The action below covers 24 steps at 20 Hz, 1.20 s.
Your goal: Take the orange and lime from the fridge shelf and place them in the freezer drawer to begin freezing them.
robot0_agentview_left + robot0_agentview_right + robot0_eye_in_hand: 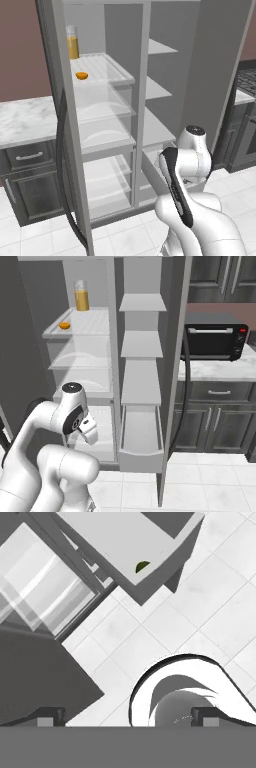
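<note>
The orange (82, 75) (64, 325) lies near the front left of the fridge shelf (107, 67) (92, 323), high in the open fridge. The freezer drawer (141, 441) (120, 537) is pulled out low in the right compartment. Inside it, against its front wall, lies the lime (142, 566), its lower part hidden by that wall. My gripper (127, 719) hangs low in front of the fridge, back from the drawer and pointing down at the floor. It is open, its fingertips (50, 716) spread wide with nothing between them.
A tall glass of orange juice (73, 42) (81, 296) stands at the back of the shelf. Clear crisper bins (105, 107) sit below it. The open fridge door (62, 125) is at the left, and a black toaster oven (215, 341) sits on the counter at the right.
</note>
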{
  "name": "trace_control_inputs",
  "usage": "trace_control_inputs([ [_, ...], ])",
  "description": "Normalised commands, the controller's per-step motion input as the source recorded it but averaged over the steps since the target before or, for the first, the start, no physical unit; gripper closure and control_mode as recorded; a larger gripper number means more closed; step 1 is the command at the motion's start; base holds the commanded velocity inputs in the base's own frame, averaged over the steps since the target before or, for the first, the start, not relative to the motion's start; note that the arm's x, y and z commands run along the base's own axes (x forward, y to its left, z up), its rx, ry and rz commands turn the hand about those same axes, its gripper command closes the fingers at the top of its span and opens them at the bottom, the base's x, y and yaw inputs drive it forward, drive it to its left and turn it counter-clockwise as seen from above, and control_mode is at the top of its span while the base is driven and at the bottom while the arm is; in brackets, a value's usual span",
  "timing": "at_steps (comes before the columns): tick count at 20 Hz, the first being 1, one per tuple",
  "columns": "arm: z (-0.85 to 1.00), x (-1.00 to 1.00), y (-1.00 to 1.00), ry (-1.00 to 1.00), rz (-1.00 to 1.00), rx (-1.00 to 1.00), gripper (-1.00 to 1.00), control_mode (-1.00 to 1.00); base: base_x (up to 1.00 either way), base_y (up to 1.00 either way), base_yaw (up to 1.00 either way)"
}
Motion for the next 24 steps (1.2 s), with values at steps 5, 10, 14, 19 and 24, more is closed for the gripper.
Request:
trace_control_inputs([
  [5,-0.09,0.00,0.01,0.04,0.01,0.00,-1.00,1.00,0.00,0.00,0.02],
  [10,0.00,0.00,0.00,0.00,0.00,0.00,-1.00,1.00,0.04,0.00,0.25],
  [14,0.00,0.00,0.00,0.00,0.00,0.00,-1.00,1.00,0.15,0.08,0.30],
  [19,0.00,0.00,0.00,0.00,0.00,0.00,-1.00,1.00,0.40,0.03,0.33],
  [24,0.00,0.00,0.00,0.00,0.00,0.00,-1.00,1.00,0.69,0.00,0.19],
])
